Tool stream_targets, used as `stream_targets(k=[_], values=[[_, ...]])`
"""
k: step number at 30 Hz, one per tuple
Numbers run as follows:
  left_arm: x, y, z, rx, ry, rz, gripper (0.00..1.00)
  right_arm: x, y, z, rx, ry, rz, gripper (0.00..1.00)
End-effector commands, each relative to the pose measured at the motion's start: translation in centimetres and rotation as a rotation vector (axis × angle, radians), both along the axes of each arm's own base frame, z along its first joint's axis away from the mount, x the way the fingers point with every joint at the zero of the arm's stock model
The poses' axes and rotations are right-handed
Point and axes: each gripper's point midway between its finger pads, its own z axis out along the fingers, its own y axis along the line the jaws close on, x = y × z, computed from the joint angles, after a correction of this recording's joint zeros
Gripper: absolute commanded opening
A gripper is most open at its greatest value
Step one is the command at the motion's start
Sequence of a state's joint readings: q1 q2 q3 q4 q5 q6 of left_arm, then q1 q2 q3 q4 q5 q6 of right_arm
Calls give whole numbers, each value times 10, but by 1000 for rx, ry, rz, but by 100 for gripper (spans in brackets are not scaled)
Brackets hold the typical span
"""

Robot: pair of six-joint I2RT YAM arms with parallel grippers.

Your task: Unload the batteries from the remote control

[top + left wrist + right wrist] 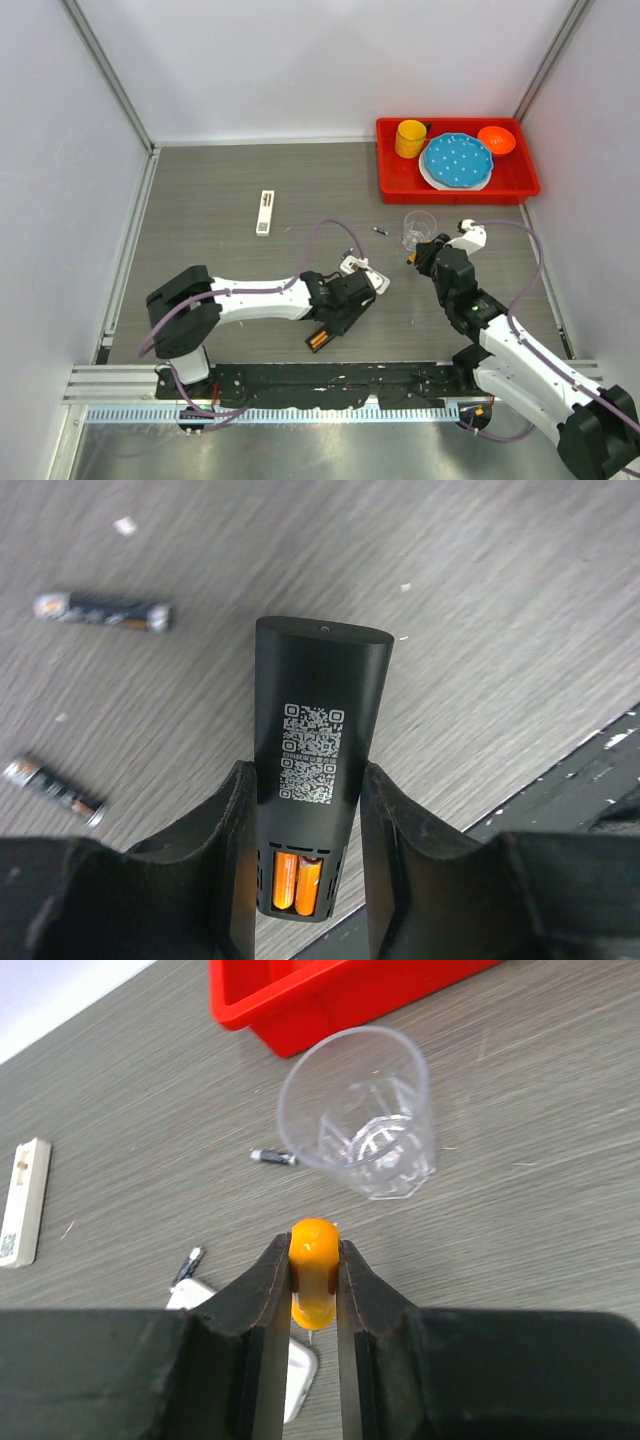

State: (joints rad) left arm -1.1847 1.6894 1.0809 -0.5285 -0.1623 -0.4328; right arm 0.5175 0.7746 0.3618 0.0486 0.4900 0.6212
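My left gripper (305, 810) is shut on a black remote control (315, 730) that lies back side up, its battery bay open. Two orange batteries (296, 882) sit side by side in the bay, between my fingers. In the top view this remote (325, 332) is at the near middle of the table, held by my left gripper (335, 318). Two dark loose batteries (100, 611) (55, 790) lie on the table to its left. My right gripper (314, 1245) is shut on an orange-handled screwdriver (314, 1270), tip pointing down, just short of a clear cup (358, 1110).
A white remote (264, 212) lies at the back left, and a white piece (362, 270) next to my left wrist. A loose cell (272, 1157) lies left of the cup and another (190, 1263) by the white piece. A red tray (400, 185) with dishes stands at the back right.
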Motion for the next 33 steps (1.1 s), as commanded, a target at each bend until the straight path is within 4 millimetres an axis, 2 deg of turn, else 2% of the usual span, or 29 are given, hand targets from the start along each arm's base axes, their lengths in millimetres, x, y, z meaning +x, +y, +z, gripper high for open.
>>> stream_targets(k=[1,2,6,11,24,30,33], values=[[-1,-52,13,-132,5,-137,0,6,-12,29,30,-45,-3,1],[-1,-54,10,-127,9,-148,0,4,-16,25,19,-26,-7,1],[3,-63,-2,-96,12,-190,0,3,-26,34,7,-39,-27,1],[16,-70,-19,-54,4,-178,0,3,-34,37,-10,-36,-45,1],[82,-68,-28,1,-68,-76,0,1,-37,45,-17,-45,-46,1],[113,-70,-22,29,-140,-25,0,-1,-37,45,-12,-46,-45,1],[138,-69,-21,45,-158,4,0,-2,-37,43,-5,-40,-43,1]])
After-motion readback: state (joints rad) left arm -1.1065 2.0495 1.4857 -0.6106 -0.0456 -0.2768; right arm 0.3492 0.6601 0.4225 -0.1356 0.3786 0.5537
